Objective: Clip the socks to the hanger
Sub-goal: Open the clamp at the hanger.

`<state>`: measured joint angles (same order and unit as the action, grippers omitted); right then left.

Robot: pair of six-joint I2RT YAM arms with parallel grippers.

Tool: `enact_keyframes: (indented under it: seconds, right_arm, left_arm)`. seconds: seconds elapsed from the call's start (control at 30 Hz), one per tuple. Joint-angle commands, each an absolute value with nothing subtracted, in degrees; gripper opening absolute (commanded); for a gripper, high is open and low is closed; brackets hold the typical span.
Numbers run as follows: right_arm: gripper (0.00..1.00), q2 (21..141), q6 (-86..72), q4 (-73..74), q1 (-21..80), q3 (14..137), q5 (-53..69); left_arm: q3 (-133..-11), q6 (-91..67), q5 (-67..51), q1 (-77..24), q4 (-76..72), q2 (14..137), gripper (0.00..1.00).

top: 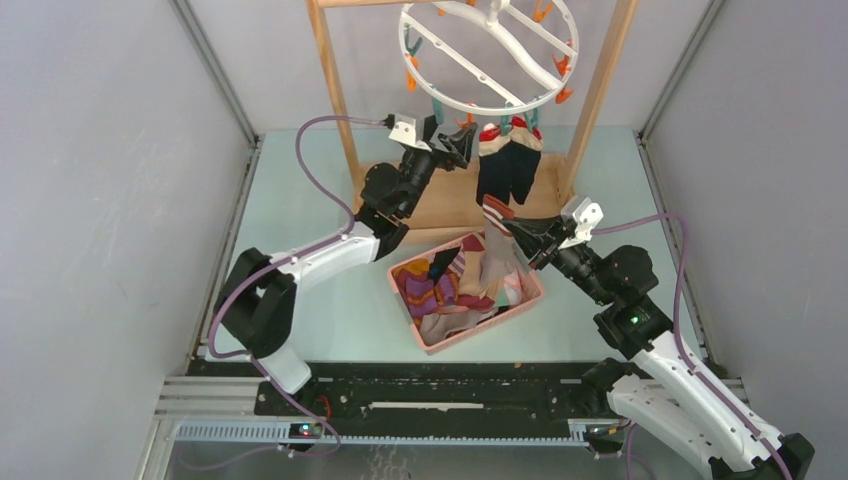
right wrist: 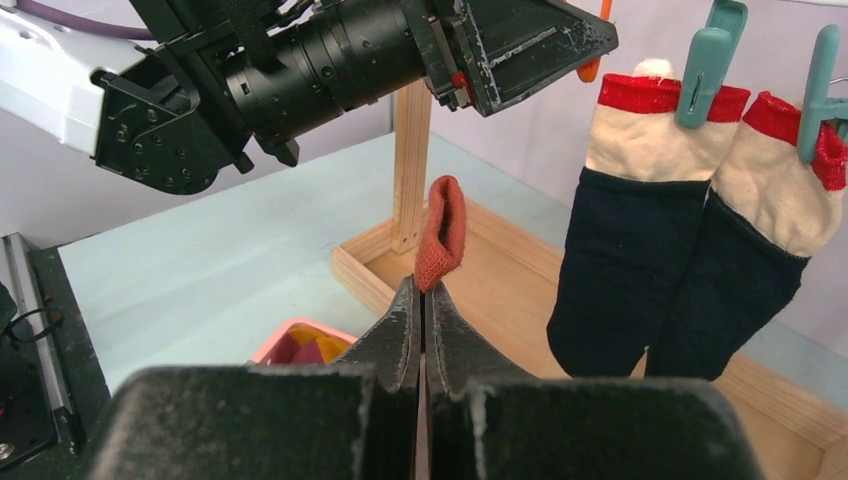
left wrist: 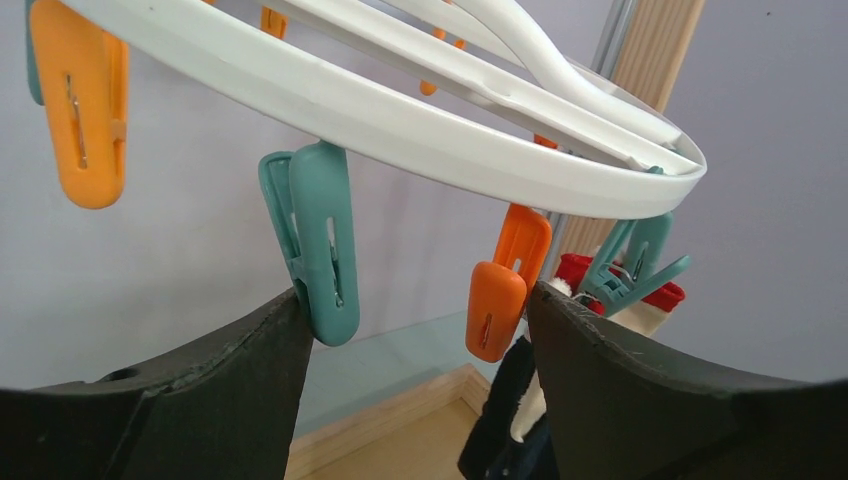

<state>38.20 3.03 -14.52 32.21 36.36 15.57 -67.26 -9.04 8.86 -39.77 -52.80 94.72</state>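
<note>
The white ring hanger (top: 488, 55) hangs from the wooden rack, orange and teal clips on its rim. Two navy socks with red-cream cuffs (top: 508, 160) hang clipped at its near rim; they also show in the right wrist view (right wrist: 690, 230). My left gripper (top: 462, 140) is open just under the rim, a teal clip (left wrist: 315, 240) at its left finger and an orange clip (left wrist: 503, 285) at its right finger. My right gripper (top: 508, 226) is shut on a rust-red sock (right wrist: 441, 232), held up above the basket, below the left gripper.
A pink basket (top: 530, 305) with several socks (top: 450, 285) sits between the arms. The wooden rack's posts (top: 335, 90) and base tray (top: 450, 205) stand at the back. Grey walls close in left and right.
</note>
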Motion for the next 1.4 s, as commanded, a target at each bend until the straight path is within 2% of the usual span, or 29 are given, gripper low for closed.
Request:
enact_keyframes:
  seconds: [0.0,0.47,0.8,1.17,1.37]
  right_arm:
    - [0.00,37.35,2.07,-16.69,31.65,36.47,15.69]
    - [0.00,37.45,1.93,-16.96,31.46,36.47,16.08]
    - [0.00,37.52,1.83,-16.92,31.20,36.46,16.17]
    - [0.00,37.57,2.11,-16.17,30.94,36.45,15.42]
    - [0.00,37.34,2.09,-16.01,30.77,36.47,15.47]
  left_arm:
    - [-66.89,-9.14,10.07,-40.55,-55.40,91.60,0.81]
    - [-58.13,-10.55,11.84,-40.76,-55.99,87.02,0.83]
    - [-54.14,-3.58,14.01,-44.31,-58.43,84.25,0.82]
    - [-61.24,-3.44,16.15,-46.36,-55.03,86.53,0.73]
    - [-65.85,-3.43,18.16,-47.08,-53.09,89.51,0.73]
